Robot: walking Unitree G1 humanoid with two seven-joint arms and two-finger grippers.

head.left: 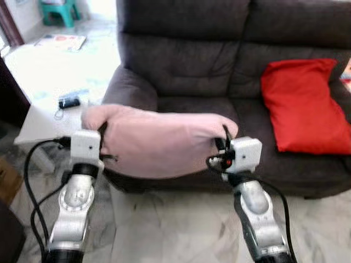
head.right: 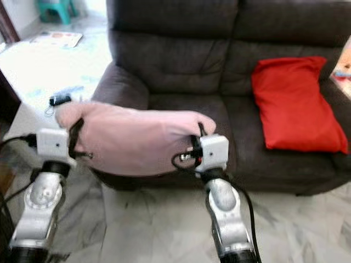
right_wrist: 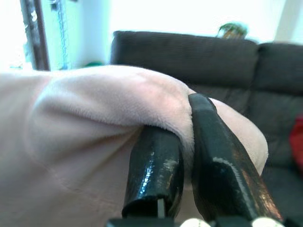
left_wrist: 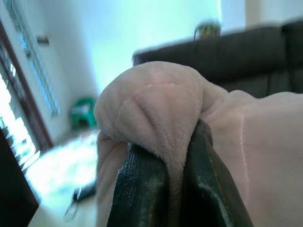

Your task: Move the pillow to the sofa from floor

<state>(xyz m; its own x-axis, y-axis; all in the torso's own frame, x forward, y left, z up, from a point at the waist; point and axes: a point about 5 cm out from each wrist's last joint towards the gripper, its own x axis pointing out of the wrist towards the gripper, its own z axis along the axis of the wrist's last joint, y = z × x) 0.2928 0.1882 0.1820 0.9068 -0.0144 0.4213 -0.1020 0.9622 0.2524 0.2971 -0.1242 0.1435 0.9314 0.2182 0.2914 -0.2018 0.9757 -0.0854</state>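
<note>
Now pink pillow (head.left: 156, 142) pinched both ends, no writing legible

A home living room: dark sofa (head.left: 230, 82) at twelve o'clock, red cushion (head.left: 304, 104), marble floor (head.left: 181, 230), perhaps a green stool (head.left: 57, 11) at eleven.

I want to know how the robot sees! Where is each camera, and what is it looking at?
Left eye: on the head, looking down at the pink pillow, dark sofa, both arms.
Right eye: beside it; same scene, red cushion too.
Left wrist: looks along the left hand, pinching a pillow corner.
Right wrist: looks along the right hand, pinching the other end.
All four share pillow and sofa.
</note>
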